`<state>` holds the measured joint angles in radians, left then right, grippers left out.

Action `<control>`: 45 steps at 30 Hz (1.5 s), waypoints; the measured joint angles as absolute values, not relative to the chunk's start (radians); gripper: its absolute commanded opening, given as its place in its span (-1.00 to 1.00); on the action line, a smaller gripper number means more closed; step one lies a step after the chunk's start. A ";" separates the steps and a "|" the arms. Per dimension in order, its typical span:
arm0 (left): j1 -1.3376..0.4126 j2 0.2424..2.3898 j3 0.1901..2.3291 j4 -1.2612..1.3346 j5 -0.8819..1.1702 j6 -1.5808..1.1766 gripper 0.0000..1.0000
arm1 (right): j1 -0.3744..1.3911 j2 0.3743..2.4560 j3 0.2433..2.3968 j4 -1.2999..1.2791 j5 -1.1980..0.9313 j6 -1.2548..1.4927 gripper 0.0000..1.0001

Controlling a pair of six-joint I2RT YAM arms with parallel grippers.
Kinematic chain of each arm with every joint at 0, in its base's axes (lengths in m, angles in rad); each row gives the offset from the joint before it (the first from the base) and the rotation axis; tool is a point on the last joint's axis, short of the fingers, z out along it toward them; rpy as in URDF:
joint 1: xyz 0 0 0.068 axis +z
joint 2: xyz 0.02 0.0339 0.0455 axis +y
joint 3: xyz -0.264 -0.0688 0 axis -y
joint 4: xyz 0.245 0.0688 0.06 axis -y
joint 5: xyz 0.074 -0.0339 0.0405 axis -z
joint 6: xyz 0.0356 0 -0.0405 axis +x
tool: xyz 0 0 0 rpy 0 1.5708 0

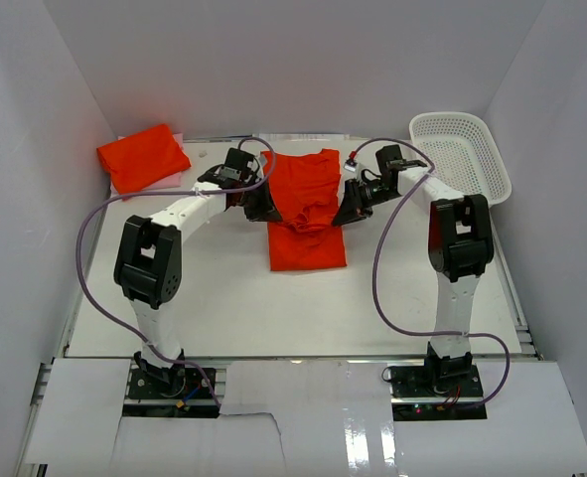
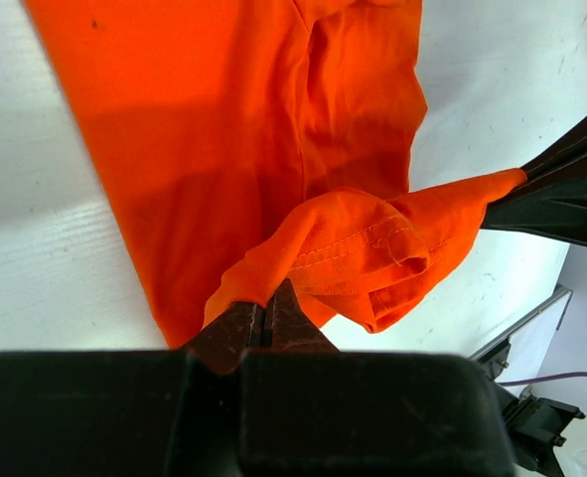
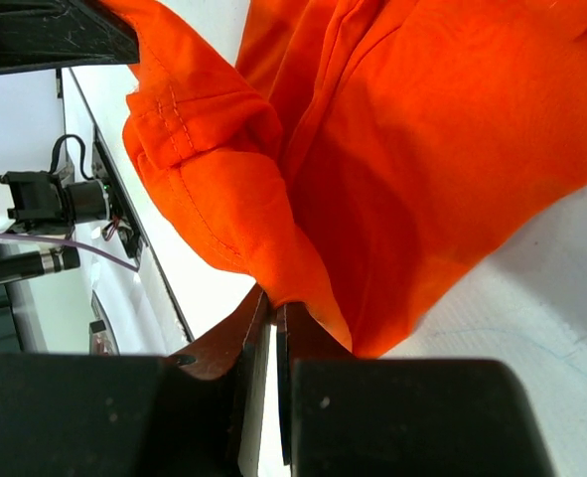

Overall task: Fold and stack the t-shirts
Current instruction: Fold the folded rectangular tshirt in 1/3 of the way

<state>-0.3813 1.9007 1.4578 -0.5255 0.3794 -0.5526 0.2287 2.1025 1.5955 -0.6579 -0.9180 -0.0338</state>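
Observation:
An orange-red t-shirt lies on the table's far middle, its upper part lifted and sagging between both grippers. My left gripper is shut on the shirt's left edge; in the left wrist view the cloth bunches out of the gripper. At the shirt's right edge my right gripper is shut on it, and the right wrist view has fabric pinched in the gripper. A second t-shirt lies folded at the far left corner.
A white mesh basket stands at the far right. White walls close in the table on three sides. Purple cables loop from both arms over the table.

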 measured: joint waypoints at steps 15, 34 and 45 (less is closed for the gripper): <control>-0.381 2.000 1.485 -0.492 0.358 -0.526 -1.00 | 0.228 2.213 1.683 -0.655 -0.915 -0.034 -0.85; -0.381 2.054 1.516 -0.422 0.317 -0.508 -0.95 | 0.215 2.282 1.746 -0.596 -0.894 -0.014 -0.56; -0.381 2.053 1.522 -0.400 0.282 -0.502 0.07 | 0.212 2.283 1.747 -0.548 -0.892 -0.006 -0.26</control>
<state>-0.3805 2.0533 1.5215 -0.3996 0.2821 -0.5018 0.2123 2.2826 1.7466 -0.5484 -0.8925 -0.0063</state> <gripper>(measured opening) 0.494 0.365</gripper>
